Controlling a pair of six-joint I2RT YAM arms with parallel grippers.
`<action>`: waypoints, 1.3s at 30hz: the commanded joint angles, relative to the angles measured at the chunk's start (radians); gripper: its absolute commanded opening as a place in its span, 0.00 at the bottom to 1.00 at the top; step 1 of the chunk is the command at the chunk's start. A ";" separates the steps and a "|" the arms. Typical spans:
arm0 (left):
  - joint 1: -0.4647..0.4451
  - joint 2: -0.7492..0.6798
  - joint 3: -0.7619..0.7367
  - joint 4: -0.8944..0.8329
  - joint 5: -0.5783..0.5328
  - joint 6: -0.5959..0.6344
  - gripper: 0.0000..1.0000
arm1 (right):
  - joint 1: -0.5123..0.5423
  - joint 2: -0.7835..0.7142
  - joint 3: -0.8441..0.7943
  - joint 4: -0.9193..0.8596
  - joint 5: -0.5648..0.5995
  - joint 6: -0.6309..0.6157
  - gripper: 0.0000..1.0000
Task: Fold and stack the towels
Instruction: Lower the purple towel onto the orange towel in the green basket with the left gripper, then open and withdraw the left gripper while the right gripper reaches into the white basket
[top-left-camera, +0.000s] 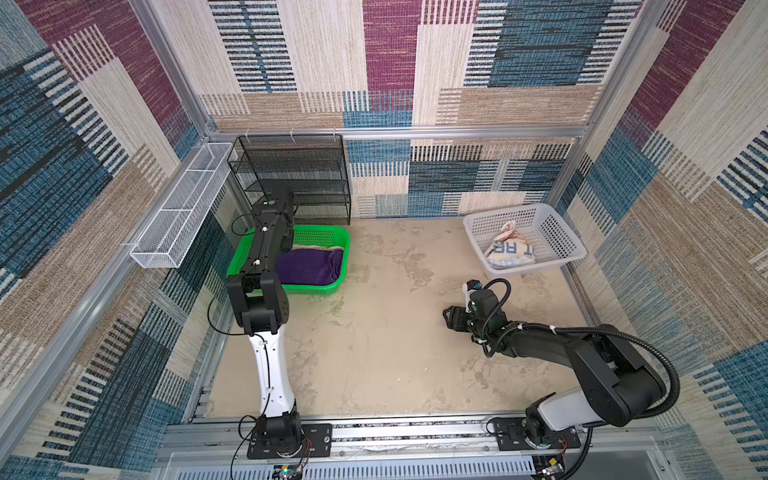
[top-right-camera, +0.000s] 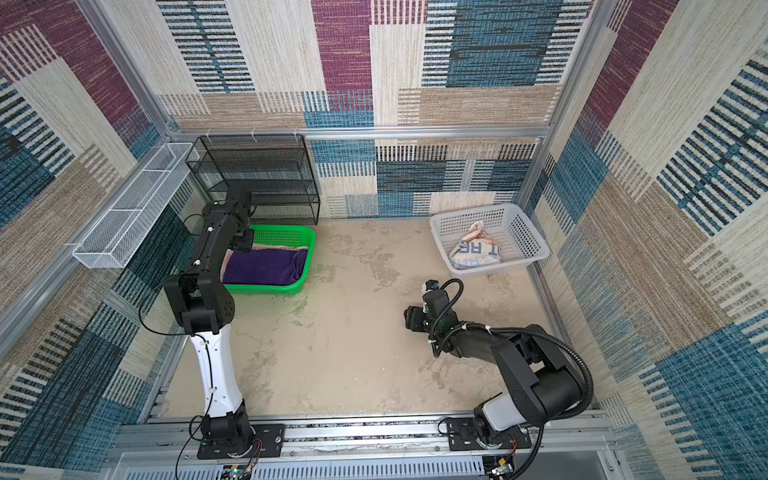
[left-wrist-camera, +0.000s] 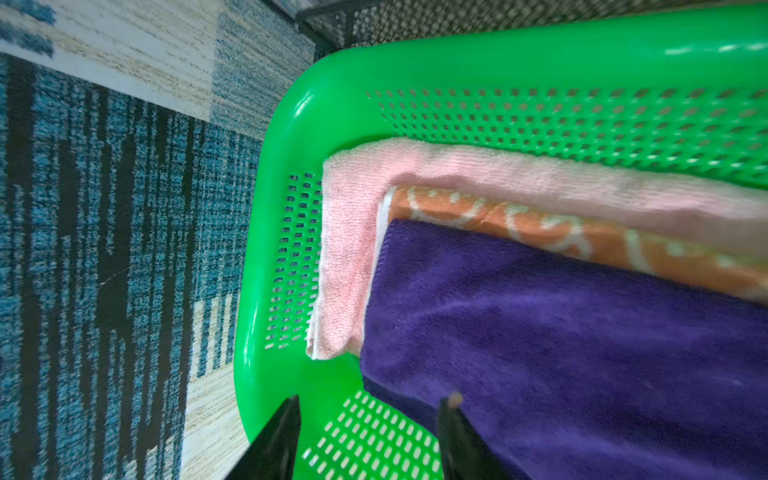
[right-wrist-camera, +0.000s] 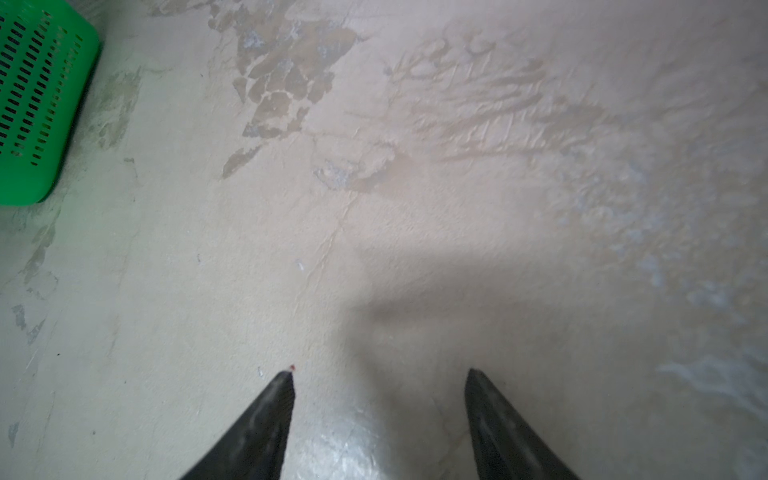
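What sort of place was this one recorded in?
Probably a purpose-built robot cell: carpet-patterned wall panels on an aluminium frame, with the left arm and right arm bolted to a front rail.

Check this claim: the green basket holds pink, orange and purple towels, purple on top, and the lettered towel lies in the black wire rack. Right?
One error: the lettered towel lies in the white basket, not the black wire rack; both top views show it. The stack in the green basket, purple towel on top, is as stated.
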 joint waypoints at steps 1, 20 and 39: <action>-0.025 -0.037 -0.026 0.005 0.106 -0.033 0.58 | 0.001 -0.001 0.010 0.011 -0.015 -0.009 0.70; -0.328 -0.524 -0.592 0.414 0.569 -0.239 0.59 | 0.000 -0.104 0.163 -0.141 0.088 -0.120 1.00; -0.592 -0.819 -1.269 1.057 0.864 -0.433 1.00 | -0.286 0.105 0.616 -0.340 0.318 -0.039 1.00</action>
